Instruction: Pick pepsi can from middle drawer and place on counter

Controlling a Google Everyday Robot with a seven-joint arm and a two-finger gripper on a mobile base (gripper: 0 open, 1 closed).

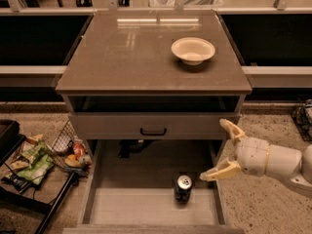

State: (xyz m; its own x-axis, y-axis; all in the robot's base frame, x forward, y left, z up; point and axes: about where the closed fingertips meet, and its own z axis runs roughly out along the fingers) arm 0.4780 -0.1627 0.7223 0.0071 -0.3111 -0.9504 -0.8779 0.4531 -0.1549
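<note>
The pepsi can (183, 188) stands upright in the open middle drawer (122, 206), right of its centre, silver top showing. My gripper (221, 149) comes in from the right, open, with one pale finger (231, 128) up by the drawer front above and the other finger (218, 172) lower. It is just right of the can and above the drawer's right wall, apart from the can. The counter (126, 57) is the glossy grey-brown top of the cabinet, behind and above.
A cream bowl (193, 49) sits on the counter's right side. The closed upper drawer front with a black handle (153, 131) overhangs the open drawer. A wire rack of snack packets (36, 157) stands on the floor at the left.
</note>
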